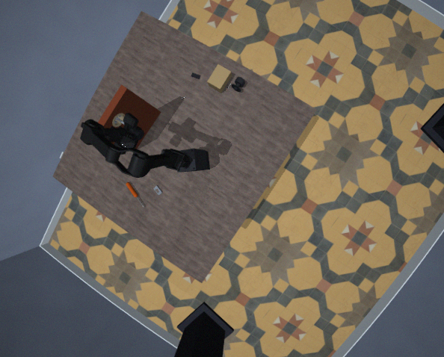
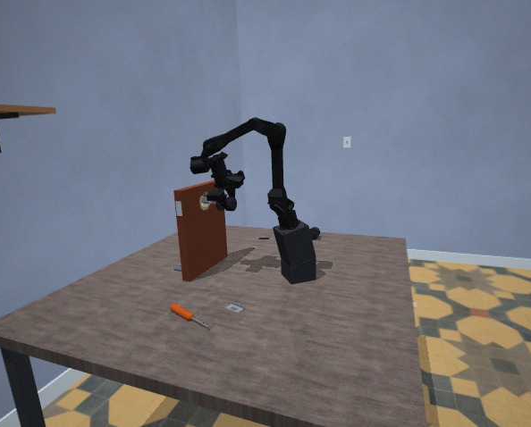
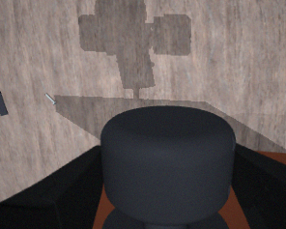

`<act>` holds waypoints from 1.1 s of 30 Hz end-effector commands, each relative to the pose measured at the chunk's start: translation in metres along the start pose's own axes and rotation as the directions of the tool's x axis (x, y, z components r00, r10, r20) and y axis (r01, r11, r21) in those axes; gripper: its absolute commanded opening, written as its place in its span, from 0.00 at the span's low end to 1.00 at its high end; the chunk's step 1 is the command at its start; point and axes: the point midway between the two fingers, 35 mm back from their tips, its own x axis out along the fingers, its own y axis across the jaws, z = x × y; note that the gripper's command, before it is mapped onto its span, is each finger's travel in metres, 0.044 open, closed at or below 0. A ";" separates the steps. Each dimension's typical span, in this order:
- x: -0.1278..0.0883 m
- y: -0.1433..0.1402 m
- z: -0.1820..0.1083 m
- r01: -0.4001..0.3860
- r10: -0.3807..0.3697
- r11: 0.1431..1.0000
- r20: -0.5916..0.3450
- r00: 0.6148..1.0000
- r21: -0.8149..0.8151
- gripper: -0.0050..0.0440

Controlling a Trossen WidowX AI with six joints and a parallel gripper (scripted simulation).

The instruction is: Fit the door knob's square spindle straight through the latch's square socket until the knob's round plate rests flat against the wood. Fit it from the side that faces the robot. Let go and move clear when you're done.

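Observation:
A red-brown wooden door panel (image 1: 137,105) (image 2: 200,238) (image 3: 276,159) stands upright on the table. A brass ring (image 1: 118,119) (image 2: 204,202) near its top marks the latch socket on the side facing the arm. My gripper (image 1: 128,123) (image 2: 223,198) (image 3: 164,153) is shut on the dark round door knob (image 2: 231,203) (image 3: 166,158) and holds it level in front of the ring. The silver spindle (image 2: 207,200) points at the socket, with its tip at the ring. The knob stands a short way off the wood. I cannot tell how deep the spindle sits.
An orange screwdriver (image 1: 131,190) (image 2: 182,311) and a small metal plate (image 1: 158,189) (image 2: 234,307) lie on the table (image 1: 199,199) (image 2: 302,348) near its front. A tan box (image 1: 219,76), a second black knob (image 1: 238,83) and a small black piece (image 1: 195,75) (image 3: 0,102) lie at the far side.

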 end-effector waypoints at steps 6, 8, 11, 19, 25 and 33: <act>-0.012 0.003 -0.003 -0.002 0.002 1.000 -0.032 0.999 -0.002 0.10; -0.012 0.003 -0.001 -0.001 0.001 1.000 -0.031 1.000 -0.004 0.10; -0.011 0.003 0.001 -0.001 0.001 1.000 -0.029 1.000 -0.006 0.10; -0.005 0.002 0.005 -0.002 0.002 1.000 -0.009 1.000 -0.008 0.10; -0.003 0.002 0.005 -0.002 0.002 1.000 -0.006 1.000 -0.007 0.10; -0.005 0.001 0.001 0.000 0.000 1.000 -0.010 1.000 -0.002 0.10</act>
